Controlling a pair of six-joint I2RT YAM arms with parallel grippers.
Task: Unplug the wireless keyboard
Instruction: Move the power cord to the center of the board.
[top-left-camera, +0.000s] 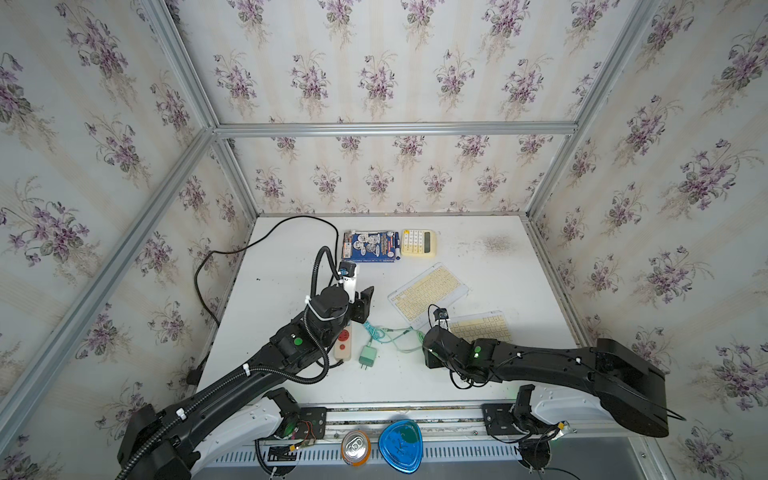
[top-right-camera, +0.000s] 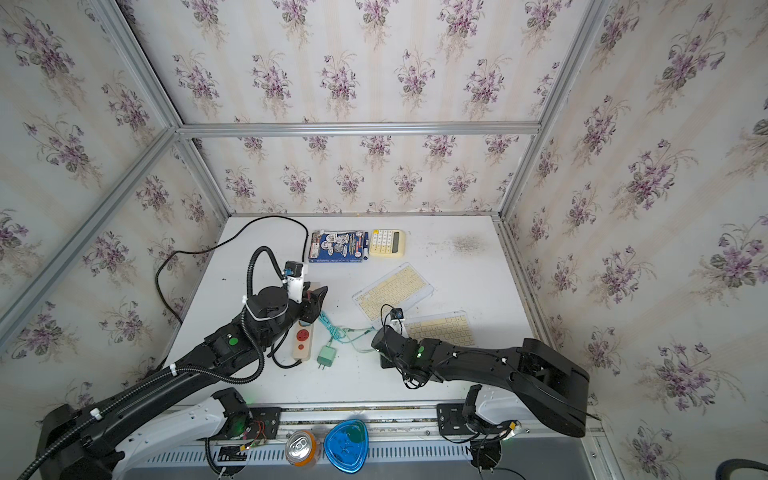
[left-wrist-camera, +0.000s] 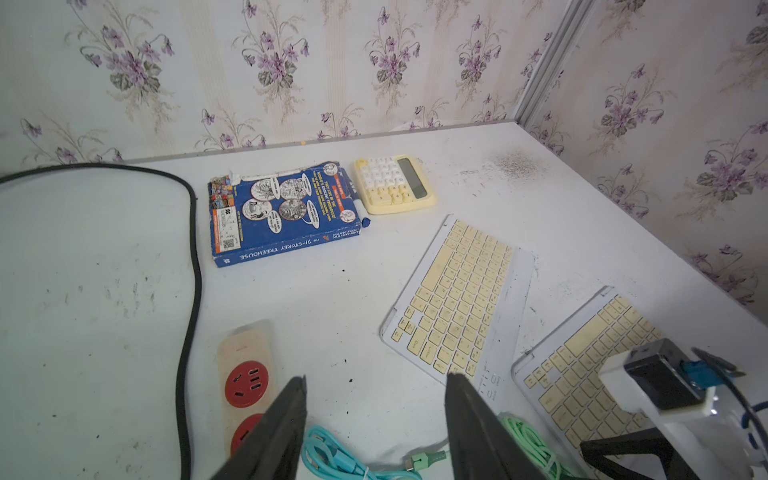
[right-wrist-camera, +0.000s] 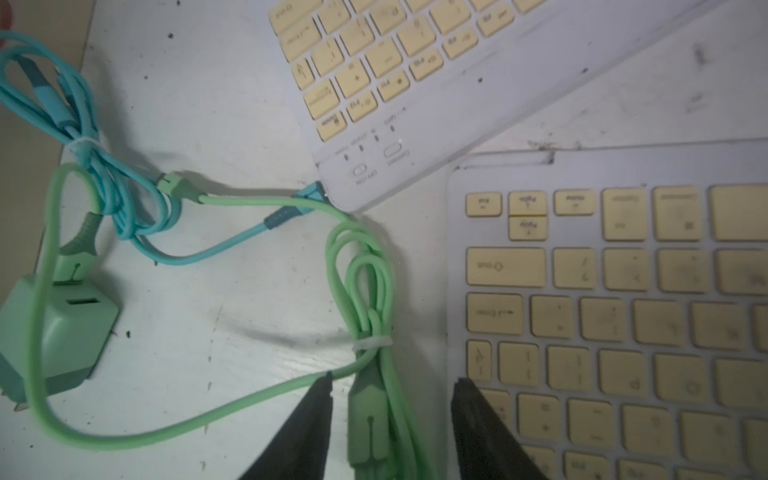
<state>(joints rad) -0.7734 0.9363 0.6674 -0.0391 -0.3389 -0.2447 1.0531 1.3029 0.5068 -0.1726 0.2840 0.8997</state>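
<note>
- The wireless keyboard (top-left-camera: 430, 291) lies flat near the middle of the surface (top-left-camera: 395, 382), a little toward the right edge and skewed to all the edges
- The teal cable (right-wrist-camera: 245, 235) is plugged into it: its teal plug (right-wrist-camera: 307, 197) sits in the keyboard's corner nearest the front edge, and the rest of the cable is tied in a bundle beside the power strip (left-wrist-camera: 245, 365)
- A second keyboard (right-wrist-camera: 623, 311) lies just beside the first, closer to the front and right edges, partly under the right arm in both top views
- The right gripper (right-wrist-camera: 395, 378) hangs low at the second keyboard's left side; its jaws stand apart on either side of the bundled green cable (right-wrist-camera: 370, 324) and one of its plug bodies, with a gap showing on each side, so nothing is gripped
- The green cable's other end sits in the green charger (right-wrist-camera: 58, 328), which lies unplugged on the surface toward the front edge
- The left gripper (left-wrist-camera: 376, 378) hovers over the teal bundle and the power strip, jaws wide apart and empty
- A blue book (left-wrist-camera: 282, 212) and a yellow calculator (left-wrist-camera: 395, 185) lie side by side near the middle of the far edge
- A black cord (left-wrist-camera: 193, 257) loops from the strip toward the far left corner
</note>
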